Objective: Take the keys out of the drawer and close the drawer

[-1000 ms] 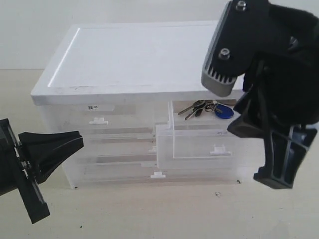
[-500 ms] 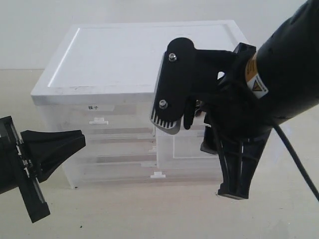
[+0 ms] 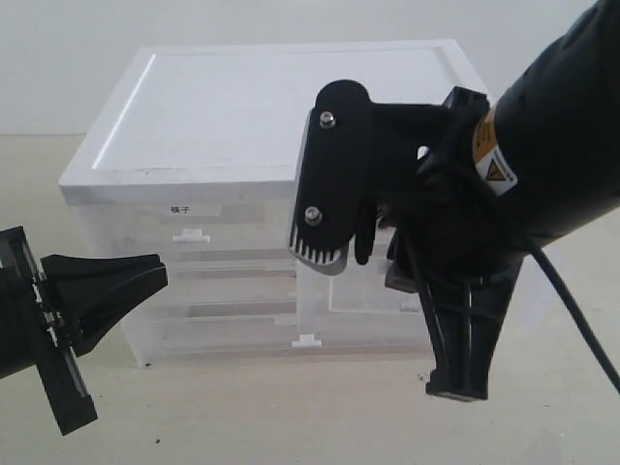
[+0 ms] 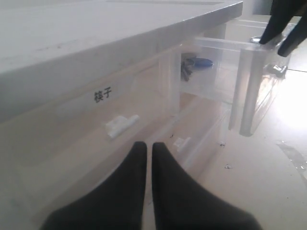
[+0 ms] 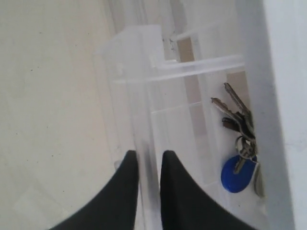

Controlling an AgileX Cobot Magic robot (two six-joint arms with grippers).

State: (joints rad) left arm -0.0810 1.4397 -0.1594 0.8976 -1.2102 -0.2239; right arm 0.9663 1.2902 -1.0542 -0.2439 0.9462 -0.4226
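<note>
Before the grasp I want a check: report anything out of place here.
The drawer juts open from the cabinet with the keys inside. Odder: the right gripper straddles the drawer's clear wall rather than the keys; whether it grips I cannot tell.

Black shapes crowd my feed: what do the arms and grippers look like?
The left gripper and right gripper are black with tapered, pointed fingers. The black right arm carries a yellow warning-triangle label, a grey-tipped ribbed housing with two screws, and a black cable.
</note>
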